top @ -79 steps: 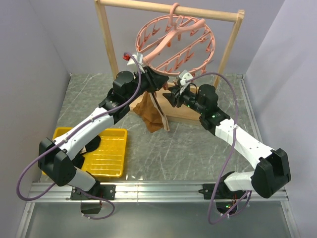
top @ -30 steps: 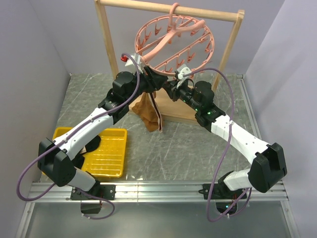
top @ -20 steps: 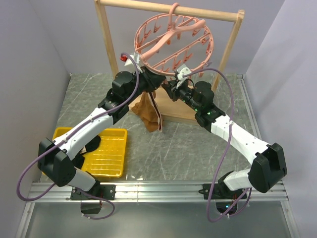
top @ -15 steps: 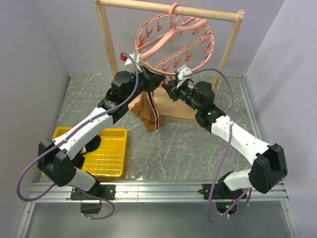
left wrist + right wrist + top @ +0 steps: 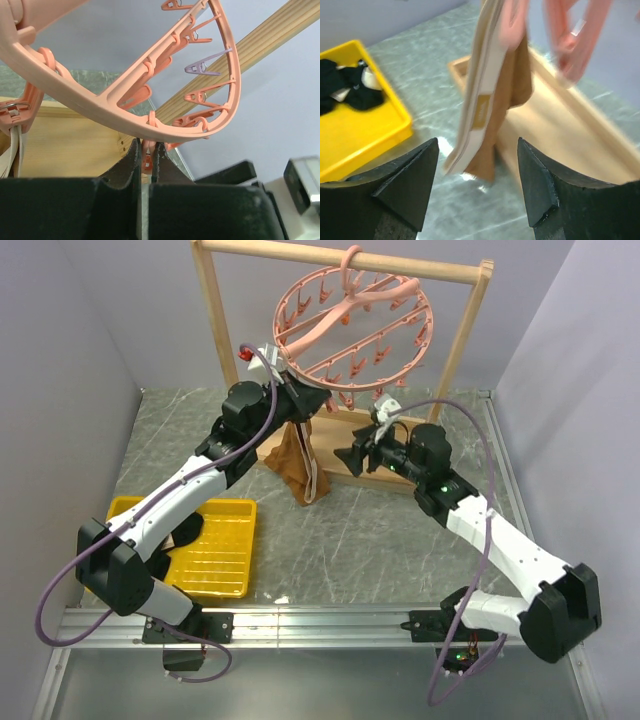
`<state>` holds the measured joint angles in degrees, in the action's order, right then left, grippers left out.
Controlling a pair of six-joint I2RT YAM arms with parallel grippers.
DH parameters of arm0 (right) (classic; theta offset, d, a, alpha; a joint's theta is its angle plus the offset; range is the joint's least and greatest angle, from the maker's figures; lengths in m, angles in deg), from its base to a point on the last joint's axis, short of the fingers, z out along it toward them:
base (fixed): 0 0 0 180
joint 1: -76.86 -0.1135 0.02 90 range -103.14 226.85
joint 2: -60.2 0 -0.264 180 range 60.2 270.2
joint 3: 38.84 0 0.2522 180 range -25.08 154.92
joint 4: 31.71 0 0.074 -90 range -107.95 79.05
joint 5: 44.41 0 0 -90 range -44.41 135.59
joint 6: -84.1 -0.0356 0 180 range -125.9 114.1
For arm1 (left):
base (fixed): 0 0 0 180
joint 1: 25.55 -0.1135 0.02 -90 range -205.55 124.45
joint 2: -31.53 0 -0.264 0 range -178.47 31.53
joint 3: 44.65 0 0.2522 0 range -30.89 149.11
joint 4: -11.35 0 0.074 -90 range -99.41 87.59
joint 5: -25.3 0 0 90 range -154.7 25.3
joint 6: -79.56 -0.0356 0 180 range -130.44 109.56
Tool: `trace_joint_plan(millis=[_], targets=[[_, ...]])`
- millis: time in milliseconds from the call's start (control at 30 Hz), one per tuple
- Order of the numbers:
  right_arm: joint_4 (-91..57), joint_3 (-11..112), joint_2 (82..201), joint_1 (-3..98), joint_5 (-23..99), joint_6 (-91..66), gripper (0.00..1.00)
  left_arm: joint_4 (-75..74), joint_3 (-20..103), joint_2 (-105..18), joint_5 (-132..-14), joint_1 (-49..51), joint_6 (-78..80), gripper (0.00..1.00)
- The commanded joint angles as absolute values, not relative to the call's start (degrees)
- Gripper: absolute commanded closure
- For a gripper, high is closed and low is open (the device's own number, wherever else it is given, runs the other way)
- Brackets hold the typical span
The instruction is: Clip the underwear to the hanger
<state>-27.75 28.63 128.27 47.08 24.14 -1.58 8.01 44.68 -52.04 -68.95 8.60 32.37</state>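
The left claw [image 5: 146,165] is clamped on a small pink clip [image 5: 147,161] dangling from the lower rim of the hanger [image 5: 100,107], its fingers pressed together just beneath the ring. The underwear [image 5: 293,458] hangs down below this claw, its pale waistband [image 5: 10,155] under a neighbouring clip to the claw's left. The right claw [image 5: 476,145] is held a little below the hanger's rim with its fingers spread wide and holding nothing. From its wrist view, the underwear [image 5: 515,80] hangs straight ahead, apart from it. A yellow tray [image 5: 395,112] with a black garment [image 5: 350,85] lies ahead and to its left on the surface [image 5: 400,540].
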Motion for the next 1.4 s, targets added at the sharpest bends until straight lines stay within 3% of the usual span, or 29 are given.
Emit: trace_joint_plan(millis=[0,100,200,367,667,833,1367], targets=[[-27.0,20.93,123.75,46.45,21.68,-7.38,0.28,9.72,47.16,-52.67,-68.92,8.2,32.72,1.0],[-29.37,13.45,120.32,43.73,26.85,-10.27,0.33,9.2,47.69,-52.93,-68.13,8.2,33.07,1.0],[-29.29,8.69,118.04,40.04,40.88,-16.78,0.34,7.62,48.65,-53.37,-67.08,8.2,33.25,1.0],[-36.04,2.53,117.15,31.87,47.18,-26.02,0.33,6.73,48.74,-53.99,-65.23,8.2,34.83,1.0],[-54.05,-4.42,127.51,26.67,52.01,-14.95,0.33,5.94,50.94,-56.27,-65.49,8.2,37.11,1.0],[-57.05,-3.82,134.28,21.59,54.99,-18.11,0.33,5.68,51.12,-56.71,-65.4,8.2,37.64,1.0],[-49.06,15.34,153.62,20.69,64.05,-22.95,0.29,5.41,50.32,-56.27,-66.02,8.2,39.22,1.0]])
